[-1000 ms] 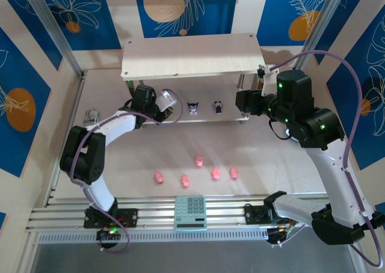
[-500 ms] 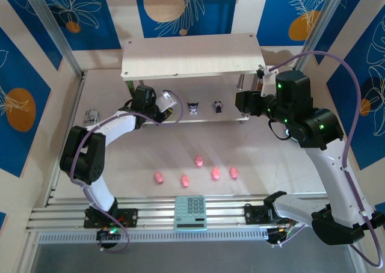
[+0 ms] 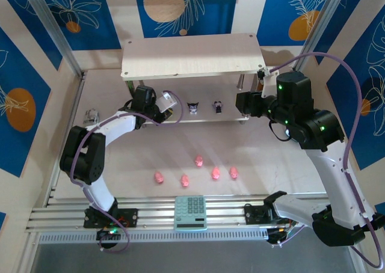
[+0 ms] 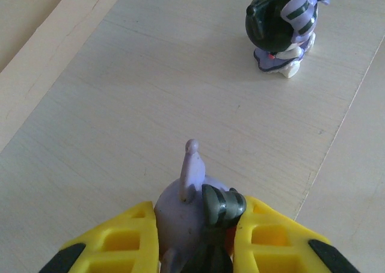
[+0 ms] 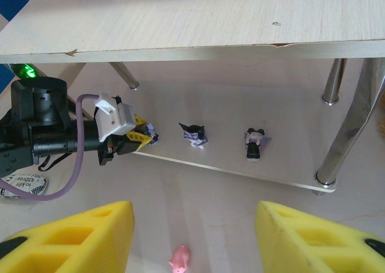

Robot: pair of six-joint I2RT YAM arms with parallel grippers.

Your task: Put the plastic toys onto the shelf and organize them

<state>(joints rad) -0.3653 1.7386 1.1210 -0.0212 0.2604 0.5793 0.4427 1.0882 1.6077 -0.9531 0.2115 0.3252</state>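
A calculator (image 3: 190, 213) lies at the near edge of the table (image 3: 120, 159). Just past it, five pink pigs (image 3: 184, 180) lie on the table, four in a row and one a bit farther back. Farther on stands the shelf (image 3: 192, 55). The left pincer (image 4: 197, 225) is pinching a dark purple toy (image 4: 187, 204) at the left end of the bottom board (image 4: 150, 92). Two more dark toys (image 5: 194, 134) stand on that board to its right, apart from each other. The right pincer (image 5: 192, 216) is spread wide by the shelf's right end.
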